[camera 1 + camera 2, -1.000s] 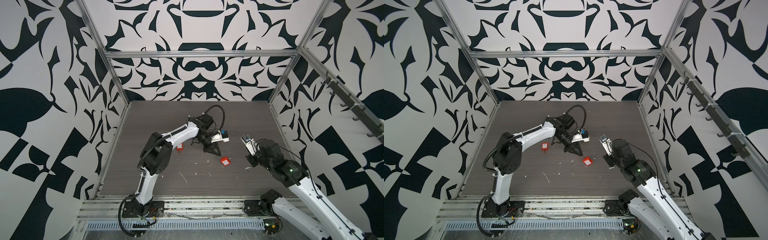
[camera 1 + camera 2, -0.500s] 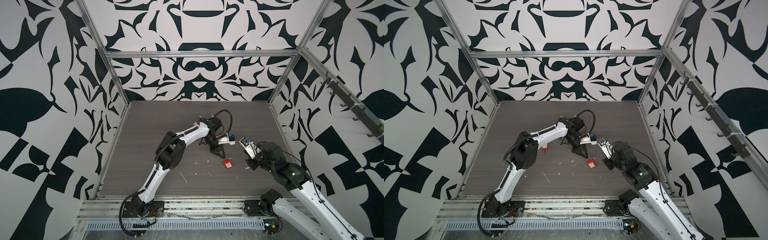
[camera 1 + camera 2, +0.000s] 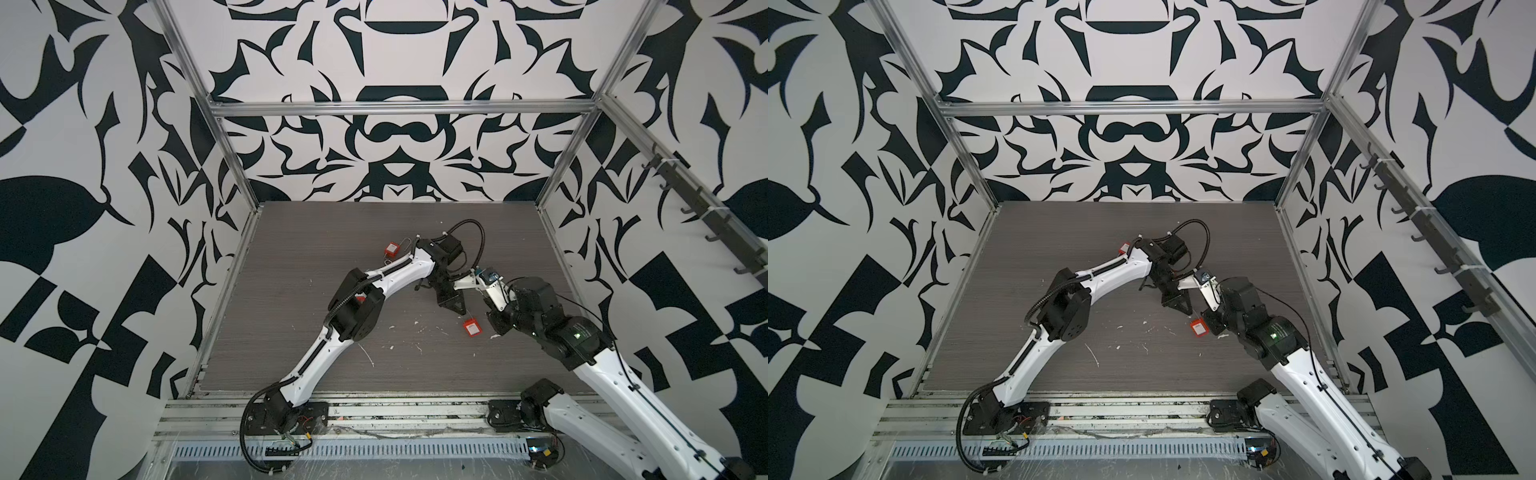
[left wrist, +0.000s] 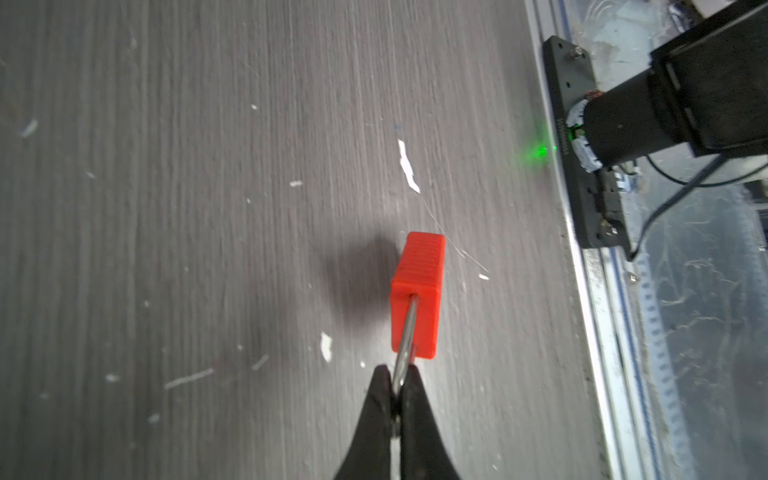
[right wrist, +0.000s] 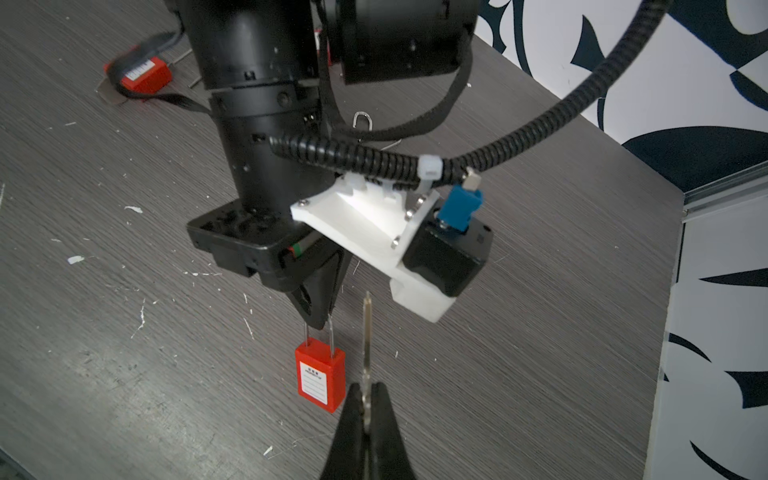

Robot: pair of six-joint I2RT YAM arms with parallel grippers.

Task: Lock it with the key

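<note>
Red plastic padlock (image 5: 320, 374) with a white label is hanging by its thin silver wire shackle (image 5: 332, 338) over the dark wood-grain tabletop (image 3: 316, 257), right of centre in both top views. Every position below is being given from this hanging lock.

Well to its left and toward the back wall, a second red padlock (image 3: 391, 249) is lying flat on the tabletop. Directly above the hanging padlock, the black left gripper (image 5: 318, 320) is pinching the shackle. In the left wrist view its tapered fingers (image 4: 380, 399) are pressing together on the wire, with the red body dangling just beyond the tips and casting a shadow on the boards.

Just to the right of the padlock, a flat silver key (image 5: 366, 332) is standing alongside it, apart from the red body and not touching it, with its blade rising past the shackle. The black right gripper (image 5: 365, 390) is clamping the key's head, its fingers fully closed on the metal.

Small white flecks (image 3: 368, 355) are lying scattered on the tabletop around and to the left of the padlock.
</note>
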